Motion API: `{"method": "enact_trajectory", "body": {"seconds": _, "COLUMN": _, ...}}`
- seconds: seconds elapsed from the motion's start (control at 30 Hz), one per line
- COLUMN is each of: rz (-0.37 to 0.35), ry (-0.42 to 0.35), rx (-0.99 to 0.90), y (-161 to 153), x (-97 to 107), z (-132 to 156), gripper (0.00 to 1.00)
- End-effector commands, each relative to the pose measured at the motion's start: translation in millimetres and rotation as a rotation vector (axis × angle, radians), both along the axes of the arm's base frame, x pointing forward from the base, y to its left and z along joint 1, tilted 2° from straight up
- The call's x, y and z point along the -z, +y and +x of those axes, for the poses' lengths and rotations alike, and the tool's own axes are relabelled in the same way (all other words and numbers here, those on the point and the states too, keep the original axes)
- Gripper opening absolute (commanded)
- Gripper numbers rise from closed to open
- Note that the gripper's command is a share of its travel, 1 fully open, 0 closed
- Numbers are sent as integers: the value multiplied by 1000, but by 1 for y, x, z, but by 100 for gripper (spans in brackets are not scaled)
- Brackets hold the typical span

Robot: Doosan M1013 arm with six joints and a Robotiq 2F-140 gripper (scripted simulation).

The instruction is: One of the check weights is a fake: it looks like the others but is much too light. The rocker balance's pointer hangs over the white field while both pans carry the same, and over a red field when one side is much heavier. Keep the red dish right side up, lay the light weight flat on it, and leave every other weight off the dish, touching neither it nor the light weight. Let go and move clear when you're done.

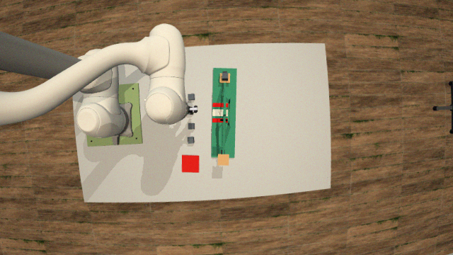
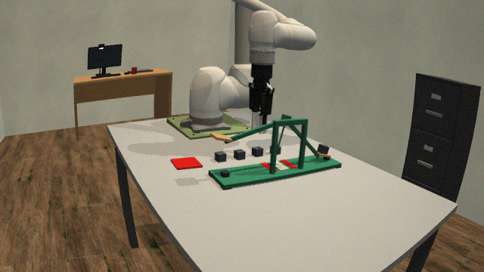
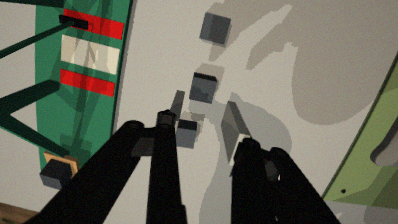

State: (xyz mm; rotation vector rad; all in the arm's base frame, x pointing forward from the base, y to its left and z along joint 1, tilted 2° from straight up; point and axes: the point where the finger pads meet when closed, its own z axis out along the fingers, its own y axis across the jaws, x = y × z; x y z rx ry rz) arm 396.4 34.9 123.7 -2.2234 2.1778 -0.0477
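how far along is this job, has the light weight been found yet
Done: one weight sits on the lowered pan; the raised pan is bare, so no pair is being compared.
In hand: nothing; the parted jaws hang above the row of four other weights.
Left: identifying the light one, which the pictures don't settle, and laying it on the bare red dish.
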Motion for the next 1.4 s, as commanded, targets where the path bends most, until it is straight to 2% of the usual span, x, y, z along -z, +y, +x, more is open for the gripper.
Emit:
{"method": "enact_trajectory", "body": {"seconds": 0.0, "rz": 0, "ry": 0, "rx": 0, "y": 0, "x": 0, "z": 0, "gripper": 35}}
{"method": "enact_trajectory", "body": {"seconds": 1.03, "rz": 0, "ry": 0, "rx": 0, "y": 0, "x": 1, "z": 0, "gripper": 35}}
{"method": "enact_trajectory", "body": {"seconds": 1.37, "rz": 0, "ry": 0, "rx": 0, "y": 0, "x": 10, "z": 0, "gripper": 35}}
